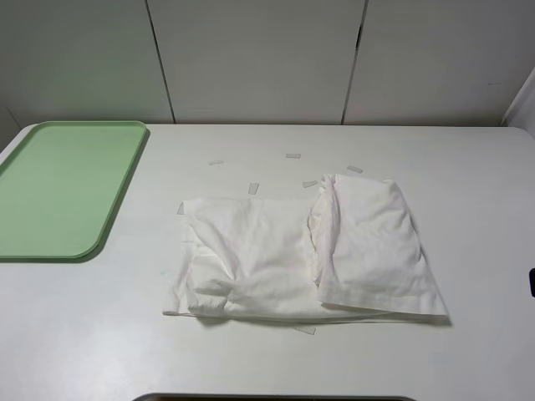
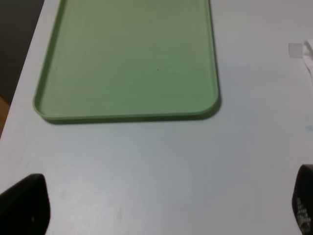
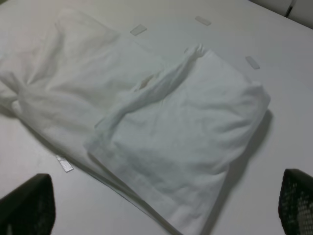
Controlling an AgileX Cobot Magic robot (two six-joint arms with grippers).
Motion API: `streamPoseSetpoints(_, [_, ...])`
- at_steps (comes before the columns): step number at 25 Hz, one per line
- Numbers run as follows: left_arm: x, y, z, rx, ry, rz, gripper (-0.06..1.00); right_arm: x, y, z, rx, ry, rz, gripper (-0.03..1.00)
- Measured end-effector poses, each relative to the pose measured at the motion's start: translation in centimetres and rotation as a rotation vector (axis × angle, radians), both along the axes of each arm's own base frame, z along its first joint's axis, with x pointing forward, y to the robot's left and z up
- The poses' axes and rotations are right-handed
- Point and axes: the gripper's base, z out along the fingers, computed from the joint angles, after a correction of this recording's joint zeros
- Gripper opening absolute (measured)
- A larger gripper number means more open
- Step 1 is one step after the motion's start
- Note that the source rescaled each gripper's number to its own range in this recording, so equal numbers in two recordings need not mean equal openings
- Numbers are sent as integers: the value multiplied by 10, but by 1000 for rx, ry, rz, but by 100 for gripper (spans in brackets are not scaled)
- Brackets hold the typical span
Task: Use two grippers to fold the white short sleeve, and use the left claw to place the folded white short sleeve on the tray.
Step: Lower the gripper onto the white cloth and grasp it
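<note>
The white short sleeve (image 1: 301,255) lies partly folded in the middle of the table, its right part doubled over into a thicker layer (image 3: 186,132). The pale green tray (image 1: 58,184) rests empty at the far left and fills the upper part of the left wrist view (image 2: 127,58). My left gripper (image 2: 161,205) hovers open over bare table just short of the tray's near rim, holding nothing. My right gripper (image 3: 161,208) hangs open off to the front right of the shirt, also holding nothing. Neither arm shows in the exterior high view apart from a black sliver at its right edge.
Small white tape strips (image 1: 292,155) dot the table behind the shirt, and another tape strip (image 1: 305,329) pokes out under its front hem. White wall panels stand behind the table. A dark edge (image 1: 276,398) runs along the table's front.
</note>
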Motion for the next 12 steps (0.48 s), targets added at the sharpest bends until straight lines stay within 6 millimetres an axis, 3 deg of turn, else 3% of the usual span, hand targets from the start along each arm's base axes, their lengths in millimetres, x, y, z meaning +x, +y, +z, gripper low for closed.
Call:
streamPoseSetpoints(8, [0,0,0,0,0,0,100,-3,2,1,51,11,10,100])
streamPoseSetpoints(12, [0,0,0,0,0,0,100,-2,1,2,127,41,-127,100])
